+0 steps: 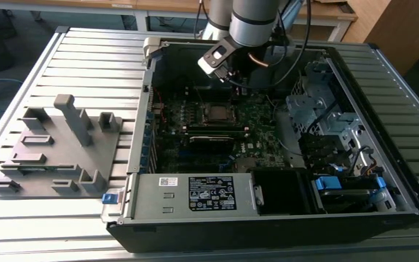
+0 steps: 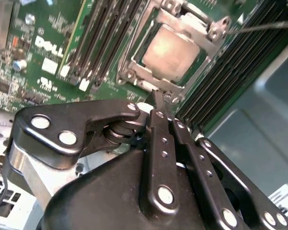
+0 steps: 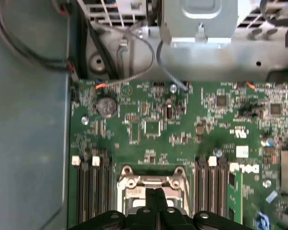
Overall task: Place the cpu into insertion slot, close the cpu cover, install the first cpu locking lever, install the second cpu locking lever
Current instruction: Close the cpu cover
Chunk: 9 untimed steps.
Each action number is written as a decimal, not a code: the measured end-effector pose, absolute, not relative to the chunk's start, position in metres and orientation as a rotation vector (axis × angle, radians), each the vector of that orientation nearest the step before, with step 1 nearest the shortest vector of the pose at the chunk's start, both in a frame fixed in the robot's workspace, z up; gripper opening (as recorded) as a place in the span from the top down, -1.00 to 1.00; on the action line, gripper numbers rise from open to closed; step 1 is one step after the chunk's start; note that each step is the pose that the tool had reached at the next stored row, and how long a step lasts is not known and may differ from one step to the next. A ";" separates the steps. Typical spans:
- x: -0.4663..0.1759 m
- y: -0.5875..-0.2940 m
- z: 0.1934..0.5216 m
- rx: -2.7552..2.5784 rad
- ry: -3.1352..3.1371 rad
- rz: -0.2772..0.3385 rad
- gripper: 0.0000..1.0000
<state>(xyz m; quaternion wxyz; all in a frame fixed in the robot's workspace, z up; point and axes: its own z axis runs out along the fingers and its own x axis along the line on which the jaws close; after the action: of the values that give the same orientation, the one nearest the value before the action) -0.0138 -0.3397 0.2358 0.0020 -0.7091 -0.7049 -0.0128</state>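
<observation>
Ribbed grey metal table [image 1: 85, 54] before wooden desks [image 1: 173, 5] bears an open computer case [image 1: 268, 234] — on its green motherboard [image 3: 153, 124] the cpu [image 2: 172, 51] lies in the insertion slot [image 2: 145, 58] under the closed cpu cover [image 2: 201, 28], just in front of the gripper [image 2: 156, 98], pinched closed on nothing.

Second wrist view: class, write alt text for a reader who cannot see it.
The gripper, its black fingers closed together, points at the near edge of the square metal cpu cover, which frames the silver-topped cpu. Long black memory slots flank it on a green circuit board.
</observation>
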 end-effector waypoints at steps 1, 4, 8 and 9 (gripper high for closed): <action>-0.016 -0.340 0.235 -2.225 -2.212 -0.040 0.80; -0.022 -0.340 0.235 -2.226 -2.211 -0.040 0.80; -0.026 -0.340 0.234 -2.226 -2.211 -0.040 0.80; -0.026 -0.340 0.234 -2.226 -2.211 -0.040 0.80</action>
<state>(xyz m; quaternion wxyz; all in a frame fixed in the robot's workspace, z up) -0.0261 -0.3397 0.2343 0.0020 -0.7095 -0.7046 -0.0128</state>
